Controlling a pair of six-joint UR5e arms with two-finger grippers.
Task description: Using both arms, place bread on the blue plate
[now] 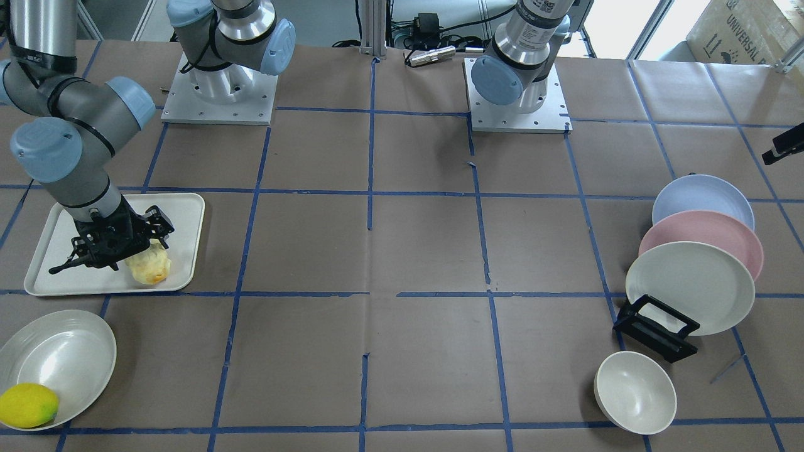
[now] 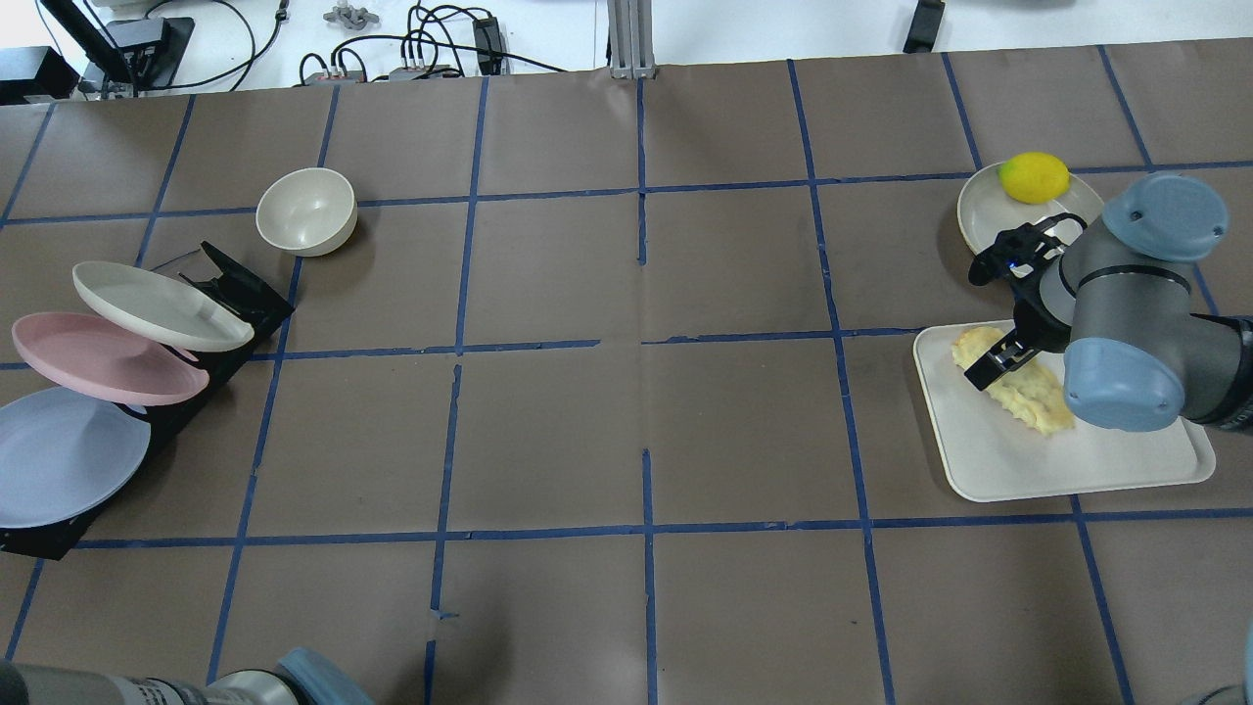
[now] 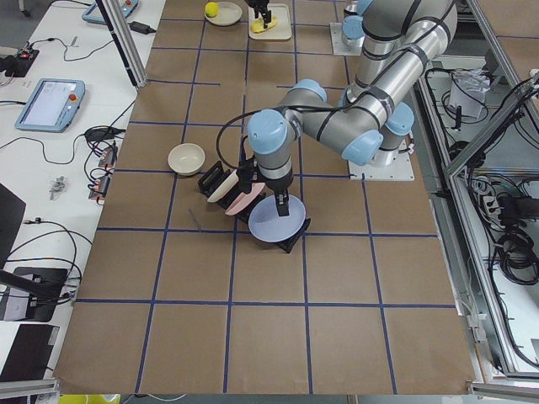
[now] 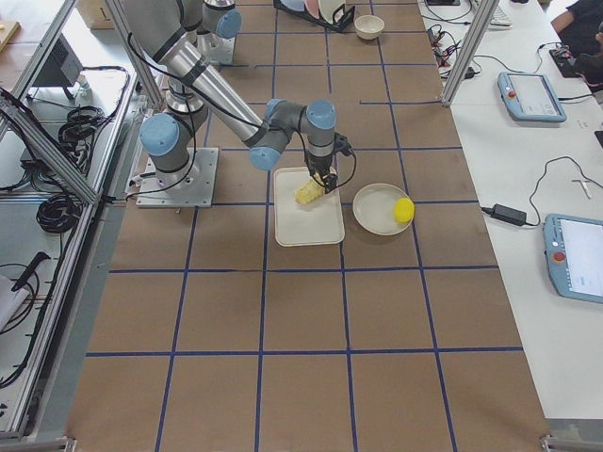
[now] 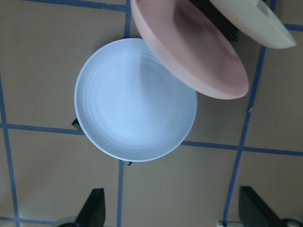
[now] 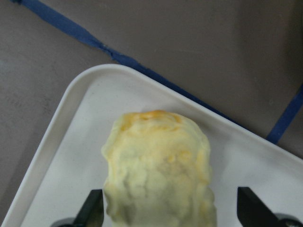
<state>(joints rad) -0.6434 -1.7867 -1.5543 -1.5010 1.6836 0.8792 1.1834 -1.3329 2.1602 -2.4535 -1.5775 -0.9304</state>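
The bread (image 2: 1023, 397) lay on a cream tray (image 2: 1057, 470) on the right-hand side of the table (image 2: 685, 441), with its browner end toward one corner of the tray. The right gripper (image 6: 171, 212) stood low over the loaf with its jaws spread, one finger on each side; whether either finger touched the crust could not be told, and the loaf was not clamped. Just beyond the tray, nearer the far right corner, a lemon (image 2: 1033, 176) sat in a shallow bowl (image 2: 979, 220). By the left-hand edge a black rack (image 2: 240, 289) held three leaning plates in a row: a cream plate (image 2: 157, 305), a pink plate (image 2: 93, 357) and the blue plate (image 2: 59, 455), the blue one nearest the robot's edge of the table. The left gripper (image 5: 173, 210) hung above the blue plate, jaws wide apart and holding nothing. A small bowl (image 2: 305, 211) stood on the table just past the rack, toward the far edge.
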